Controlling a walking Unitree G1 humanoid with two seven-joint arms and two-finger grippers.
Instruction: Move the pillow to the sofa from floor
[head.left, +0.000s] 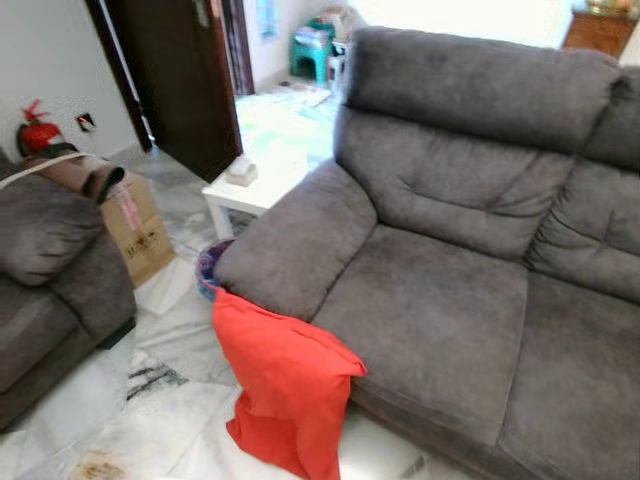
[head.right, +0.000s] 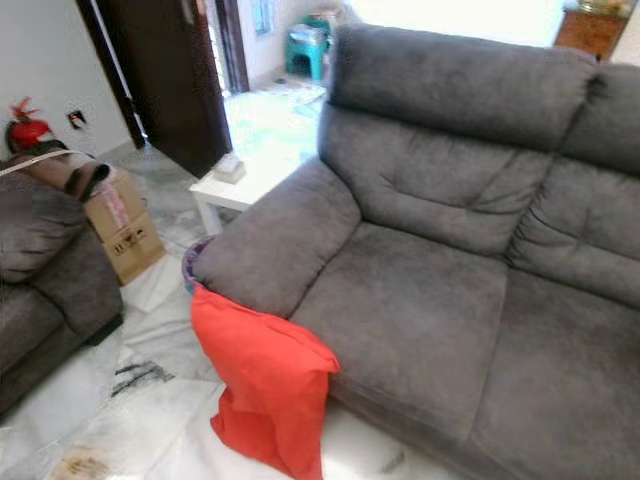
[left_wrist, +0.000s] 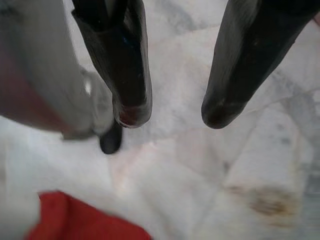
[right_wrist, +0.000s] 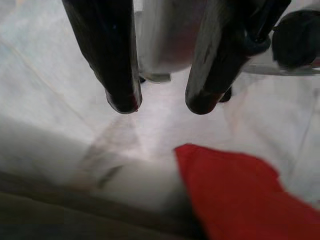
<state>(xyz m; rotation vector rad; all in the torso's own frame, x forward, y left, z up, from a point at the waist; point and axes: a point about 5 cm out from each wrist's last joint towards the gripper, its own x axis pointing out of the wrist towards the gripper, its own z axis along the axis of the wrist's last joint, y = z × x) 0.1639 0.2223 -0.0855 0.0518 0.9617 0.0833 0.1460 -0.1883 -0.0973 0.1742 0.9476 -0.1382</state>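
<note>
A red pillow stands on the marble floor, leaning against the front of the grey sofa below its left armrest. Its top edge touches the armrest front. A corner of the red pillow lies on the floor beyond my right gripper, which hangs open above the tiles with nothing between its fingers. My left gripper also hangs open over bare floor, with a bit of the red pillow at the edge of its view.
A white side table with a tissue box stands beside the sofa's armrest. A second grey sofa and a cardboard box sit at the left. A dark door opens behind.
</note>
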